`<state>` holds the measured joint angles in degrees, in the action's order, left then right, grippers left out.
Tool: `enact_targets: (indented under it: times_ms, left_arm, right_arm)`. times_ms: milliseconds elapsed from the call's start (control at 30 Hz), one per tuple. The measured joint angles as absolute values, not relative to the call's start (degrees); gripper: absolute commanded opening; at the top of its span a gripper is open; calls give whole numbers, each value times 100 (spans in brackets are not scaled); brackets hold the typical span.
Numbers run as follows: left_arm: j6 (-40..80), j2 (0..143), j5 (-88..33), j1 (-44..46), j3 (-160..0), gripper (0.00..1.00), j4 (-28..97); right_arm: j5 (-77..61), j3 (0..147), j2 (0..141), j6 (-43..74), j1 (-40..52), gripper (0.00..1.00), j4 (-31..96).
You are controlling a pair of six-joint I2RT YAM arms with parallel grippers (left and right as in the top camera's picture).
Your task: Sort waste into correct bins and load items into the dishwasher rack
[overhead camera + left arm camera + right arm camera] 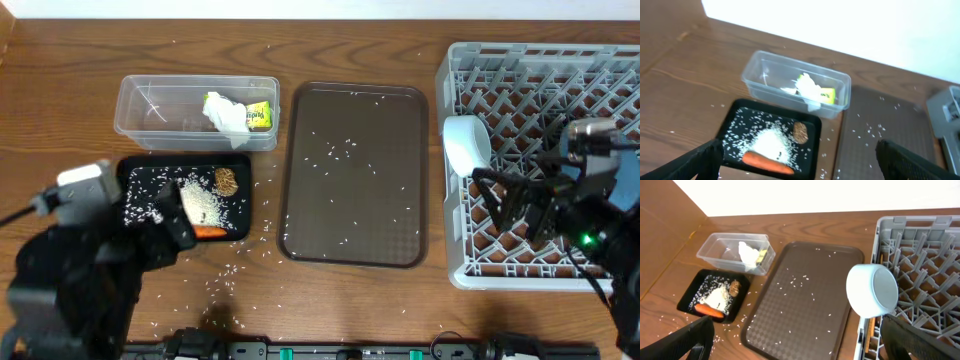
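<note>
The pale-blue cup (872,290) rests tipped against the rack's (920,245) left wall, looks light, stiff and slippery, likely best pinched by its rim, while the right gripper (797,325) and left gripper (798,147) both hang spread and empty.

- table (60,100): brown wood, visible grain, low sheen
- clear tub (197,80): transparent plastic, glossy, smooth walls
- black tray (185,158): black plastic, smooth, semi-matt
- brown serving tray (800,310): brown plastic, fine grid texture on the floor, smooth rim, slight sheen
- dishwasher rack (455,250): grey moulded plastic lattice, matt
- bowl (874,290): pale and smooth with a soft gloss; plastic or ceramic, cannot tell
- tissue (225,112): white paper, crumpled, matt
- wrapper (259,115): yellow-green printed film, a bit shiny
- carrot (767,161): orange skin, smooth, matt
- food lump (800,132): brown, rough, grainy
- rice (205,205): white grains, matt
</note>
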<state>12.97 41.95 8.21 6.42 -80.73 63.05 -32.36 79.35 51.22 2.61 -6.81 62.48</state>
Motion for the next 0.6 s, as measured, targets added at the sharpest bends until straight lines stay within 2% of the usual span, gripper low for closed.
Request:
enact_targets:
  times_ms: [300,433,600]
  left_arm:
    - [1238,4101,991,642,-8073,98,6322]
    - [1214,4101,1009,642,-8073,98,6322]
    - [1214,4104,1050,642,-8073,98,6324]
  right_arm:
    - [-3262,7935,5127,276,-679,99,6386]
    - [-3260,7935,5127,685,-666,99,6434]
    - [-3092,7940,5127,958,-644,99,7120]
